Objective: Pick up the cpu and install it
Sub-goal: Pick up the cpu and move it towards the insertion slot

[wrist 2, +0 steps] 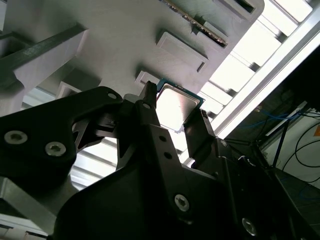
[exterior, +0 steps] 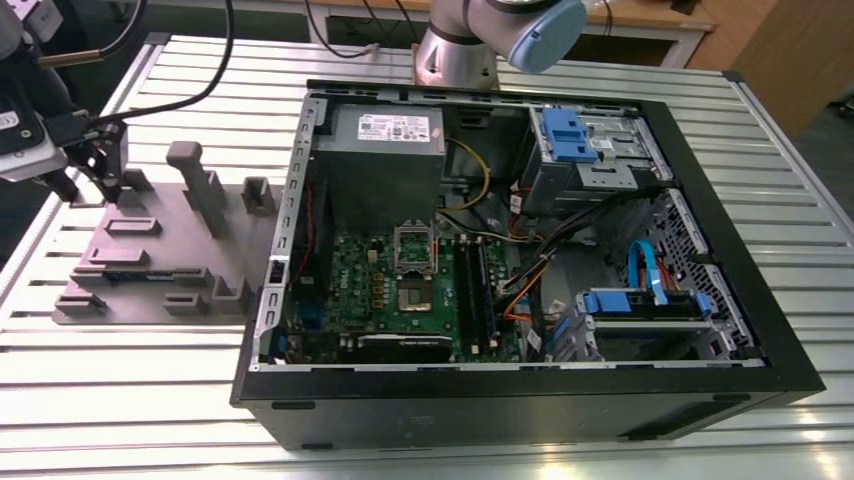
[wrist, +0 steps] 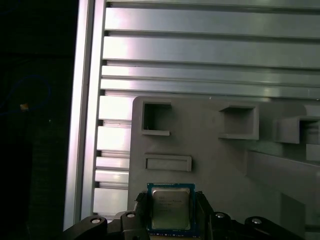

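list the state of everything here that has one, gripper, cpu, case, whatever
gripper: jaws shut on the cpu, at the grey fixture
cpu: held by two opposite edges, metal top up, not in the case
grey fixture: flat on the slatted table, pockets near the cpu empty
computer case: on its side, panel off, motherboard exposed

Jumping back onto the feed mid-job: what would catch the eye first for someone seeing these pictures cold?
The shiny square cpu is held by its edges in the gripper in both wrist views, just over the grey fixture plate. In the exterior view, the open computer case fills the middle with its green motherboard exposed. The gripper is far off at that view's left, above the fixture plate.
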`<state>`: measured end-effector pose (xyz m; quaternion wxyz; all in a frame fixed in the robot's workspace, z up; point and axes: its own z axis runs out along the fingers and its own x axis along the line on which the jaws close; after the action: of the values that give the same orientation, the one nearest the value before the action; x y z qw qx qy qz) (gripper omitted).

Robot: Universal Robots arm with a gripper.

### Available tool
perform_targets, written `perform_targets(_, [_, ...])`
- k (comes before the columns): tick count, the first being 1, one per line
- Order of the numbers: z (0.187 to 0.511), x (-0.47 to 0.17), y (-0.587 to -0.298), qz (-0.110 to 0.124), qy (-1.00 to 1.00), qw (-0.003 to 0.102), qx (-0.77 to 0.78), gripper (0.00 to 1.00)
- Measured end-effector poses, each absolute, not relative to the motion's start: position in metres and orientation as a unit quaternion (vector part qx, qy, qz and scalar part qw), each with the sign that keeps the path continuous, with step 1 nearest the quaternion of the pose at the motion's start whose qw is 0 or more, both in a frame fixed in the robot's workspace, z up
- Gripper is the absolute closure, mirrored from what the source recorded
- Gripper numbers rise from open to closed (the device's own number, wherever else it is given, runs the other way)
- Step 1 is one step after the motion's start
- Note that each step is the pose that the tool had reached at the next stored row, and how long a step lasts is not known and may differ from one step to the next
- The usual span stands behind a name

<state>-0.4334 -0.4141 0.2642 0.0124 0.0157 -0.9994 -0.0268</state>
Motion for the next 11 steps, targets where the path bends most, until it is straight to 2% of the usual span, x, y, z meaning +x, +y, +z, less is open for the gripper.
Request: perform_targets(11, [0.2666, -0.4334, -0.4141, -0.027, -0.999, 0.012, 0.016, 0.53])
